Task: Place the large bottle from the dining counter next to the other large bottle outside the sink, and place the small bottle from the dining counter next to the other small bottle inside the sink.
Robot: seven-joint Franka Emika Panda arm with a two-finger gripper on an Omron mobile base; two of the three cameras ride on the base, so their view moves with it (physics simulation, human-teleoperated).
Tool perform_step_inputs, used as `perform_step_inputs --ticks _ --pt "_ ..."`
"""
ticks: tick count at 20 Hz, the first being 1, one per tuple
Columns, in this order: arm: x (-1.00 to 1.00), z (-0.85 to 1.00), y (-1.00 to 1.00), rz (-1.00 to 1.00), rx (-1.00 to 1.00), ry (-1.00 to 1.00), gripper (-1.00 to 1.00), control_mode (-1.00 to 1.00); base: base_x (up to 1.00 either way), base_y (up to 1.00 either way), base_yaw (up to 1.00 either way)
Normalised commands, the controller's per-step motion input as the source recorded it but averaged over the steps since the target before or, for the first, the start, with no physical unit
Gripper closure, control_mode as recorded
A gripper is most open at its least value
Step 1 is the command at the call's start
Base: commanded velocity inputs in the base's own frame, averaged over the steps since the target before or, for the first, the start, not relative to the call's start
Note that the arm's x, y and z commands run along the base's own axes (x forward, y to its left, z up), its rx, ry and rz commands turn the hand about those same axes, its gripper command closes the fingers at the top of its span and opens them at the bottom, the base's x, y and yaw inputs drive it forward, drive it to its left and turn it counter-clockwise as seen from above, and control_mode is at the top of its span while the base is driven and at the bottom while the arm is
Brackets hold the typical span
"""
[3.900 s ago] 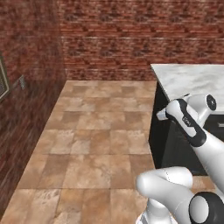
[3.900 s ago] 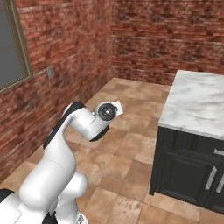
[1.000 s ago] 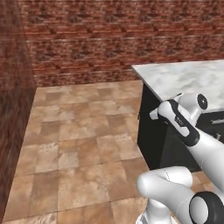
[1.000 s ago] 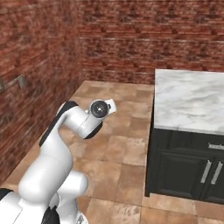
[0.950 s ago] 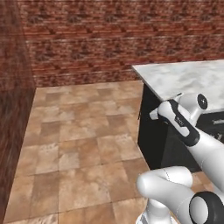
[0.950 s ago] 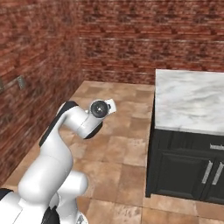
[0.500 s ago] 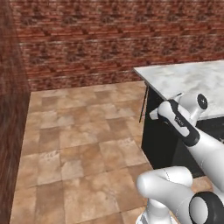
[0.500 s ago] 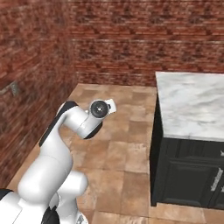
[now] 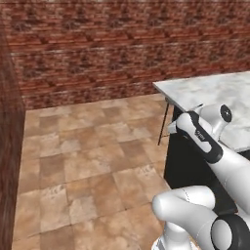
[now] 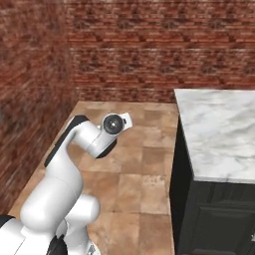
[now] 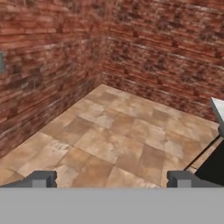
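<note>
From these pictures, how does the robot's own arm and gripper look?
The arm is glossy white with rounded links, a dark band along one link and dark round caps at the joints. The gripper has two small, dark grey, blocky fingertips. No cables can be seen, but there is small white lettering on the dark band.

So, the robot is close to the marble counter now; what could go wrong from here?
1. The arm is folded right beside the corner of the counter. If the base turns more, the elbow may hit the edge.
2. A thin dark leg stands under that corner, low and easy to bump.
3. The tool is open and looks at the tiled floor and brick wall, with no bottle in sight, so a reach now would be blind.
</note>
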Motion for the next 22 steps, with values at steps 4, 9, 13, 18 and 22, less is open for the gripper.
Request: perform_step_inputs --ticks 4,9,13,18,22 --pt "0.0 0.0 0.0 0.0 0.0 0.0 -1.0 1.0 0.7 0.4 -0.13" --pt "0.0 0.0 0.0 0.0 0.0 0.0 -1.0 1.0 0.69 0.41 -0.13" --pt "0.0 0.0 0.0 0.0 0.0 0.0 -1.0 1.0 0.67 0.42 -0.12" --pt "0.0 0.0 0.0 0.0 0.0 0.0 -1.0 1.0 0.66 0.41 -0.13" --pt "0.0 0.0 0.0 0.0 0.0 0.0 -1.0 1.0 0.65 0.41 -0.13"
